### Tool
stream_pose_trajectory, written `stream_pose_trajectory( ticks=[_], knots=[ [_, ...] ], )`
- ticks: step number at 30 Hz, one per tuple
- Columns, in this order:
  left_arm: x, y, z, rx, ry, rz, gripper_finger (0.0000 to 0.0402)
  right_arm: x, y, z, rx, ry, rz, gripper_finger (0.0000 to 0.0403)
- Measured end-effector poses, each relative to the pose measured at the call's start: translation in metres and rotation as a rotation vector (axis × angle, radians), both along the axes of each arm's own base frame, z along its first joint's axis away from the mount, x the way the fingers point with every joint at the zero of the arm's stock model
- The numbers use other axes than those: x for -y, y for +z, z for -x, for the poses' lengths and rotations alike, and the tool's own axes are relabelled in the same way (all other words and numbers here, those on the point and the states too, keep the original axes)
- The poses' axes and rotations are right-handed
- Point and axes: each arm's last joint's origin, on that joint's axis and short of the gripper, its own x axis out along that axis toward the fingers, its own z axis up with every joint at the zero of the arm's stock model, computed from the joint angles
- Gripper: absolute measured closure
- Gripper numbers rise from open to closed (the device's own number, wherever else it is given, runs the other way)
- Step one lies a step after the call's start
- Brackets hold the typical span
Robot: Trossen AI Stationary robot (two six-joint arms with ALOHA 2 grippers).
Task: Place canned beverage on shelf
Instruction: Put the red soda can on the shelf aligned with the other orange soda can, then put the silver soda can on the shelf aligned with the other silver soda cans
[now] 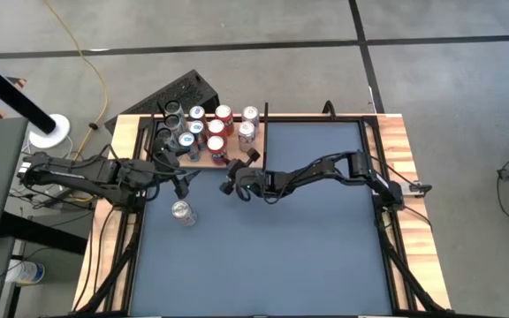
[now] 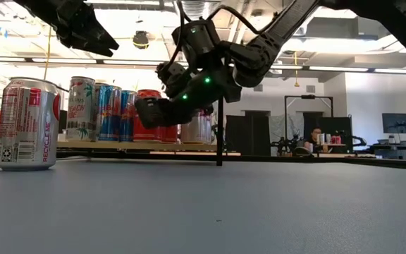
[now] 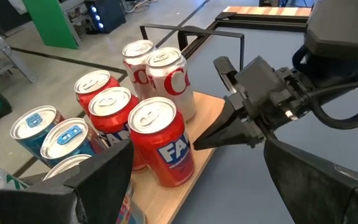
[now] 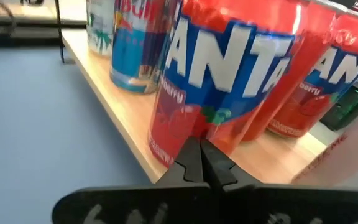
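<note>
— Where's the shelf (image 1: pixel 203 152)?
— At the table's (image 1: pixel 307 247) far edge, crowded with cans. One silver can (image 1: pixel 182 213) stands on the table, just in front of it.
— Grippers?
— Right gripper (image 4: pixel 199 163) pinched closed, empty, at the shelf's front edge by the red Fanta can (image 3: pixel 161 140). Left gripper (image 1: pixel 182 179) spread apart, empty, above the shelf's front.

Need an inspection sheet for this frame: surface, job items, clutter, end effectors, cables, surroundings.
Surface: blue tabletop, wooden strips along its edges.
Job items: shelf at the far left of the table, holding upright cans; red Fanta can at its front edge; one silver can standing on the tabletop, off the shelf.
Clutter: nothing seen.
End effectors: left end effector open, empty, hanging between the shelf and the silver can; right end effector shut, empty, tips at the shelf's front edge by the Fanta can.
Cables: yellow cord across the floor beyond the table.
Surroundings: person seated at a desk far behind.
</note>
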Motion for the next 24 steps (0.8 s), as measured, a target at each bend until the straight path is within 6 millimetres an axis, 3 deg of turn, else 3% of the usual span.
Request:
stream_pose_trajectory(
  ticks=[5, 9, 13, 17, 22, 24],
  knots=[
    [0.0, -0.001, 0.001, -0.017, 0.0, -0.002, 0.0054, -0.02, 0.019, 0.007, -0.073, 0.037, -0.004, 0.0403],
    [0.0, -0.001, 0.001, -0.022, -0.001, -0.008, 0.0054, -0.038, 0.054, 0.019, -0.097, 0.077, -0.005, 0.0403],
    [0.0, -0.002, 0.001, -0.027, -0.001, -0.012, 0.0054, -0.043, 0.098, 0.037, -0.099, 0.109, 0.0, 0.0403],
    [0.0, -0.002, 0.001, -0.027, 0.001, -0.014, 0.0054, -0.031, 0.14, 0.062, -0.124, 0.158, -0.018, 0.0403],
    [0.001, -0.002, 0.0, -0.029, -0.035, 0.011, 0.0054, 0.003, 0.191, 0.11, -0.133, 0.117, -0.079, 0.0403],
    [0.001, -0.003, 0.0, -0.032, -0.048, 0.021, 0.0054, 0.021, 0.202, 0.127, -0.094, 0.118, -0.123, 0.0403]
  ],
)
